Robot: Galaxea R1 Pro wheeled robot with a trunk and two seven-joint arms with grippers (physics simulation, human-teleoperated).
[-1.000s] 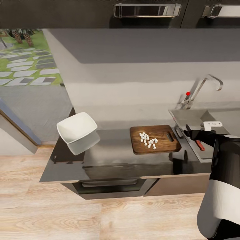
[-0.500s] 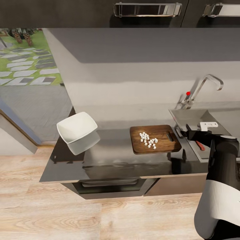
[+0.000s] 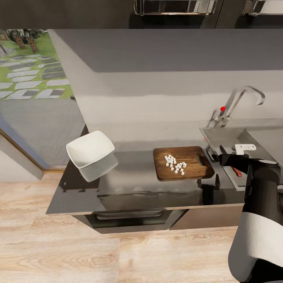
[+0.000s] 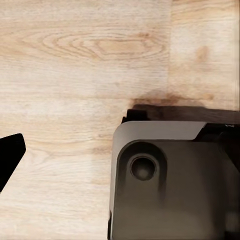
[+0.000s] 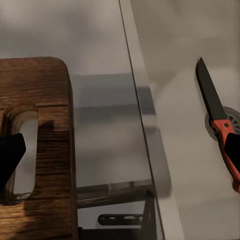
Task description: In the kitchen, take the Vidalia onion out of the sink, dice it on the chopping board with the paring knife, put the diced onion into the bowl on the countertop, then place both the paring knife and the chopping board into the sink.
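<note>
The brown chopping board (image 3: pixel 192 161) lies on the grey countertop (image 3: pixel 133 177) with several white diced onion pieces (image 3: pixel 175 164) on it. Its slot handle (image 5: pixel 22 150) points toward the sink (image 3: pixel 226 137). The paring knife (image 5: pixel 216 112), red-orange handled, lies in the sink basin, and a bit of it (image 3: pixel 236 171) shows beside my right arm. My right gripper (image 3: pixel 217 157) (image 5: pixel 120 152) hovers open over the counter edge between board and sink, holding nothing. The white bowl (image 3: pixel 90 151) stands at the counter's left end. My left gripper (image 4: pixel 120 150) hangs over the floor, one fingertip (image 4: pixel 9 155) showing far to the side.
The chrome faucet (image 3: pixel 243 100) with its red knob (image 3: pixel 223 108) rises behind the sink. Dark cabinets with metal handles (image 3: pixel 175 7) hang overhead. Wooden floor (image 3: pixel 118 251) runs in front of the counter, and my base (image 4: pixel 165 185) shows under the left wrist.
The head view has shifted slightly. My right gripper has moved a little left, from over the sink toward the board's handle end. The knife, board and bowl lie as before.
</note>
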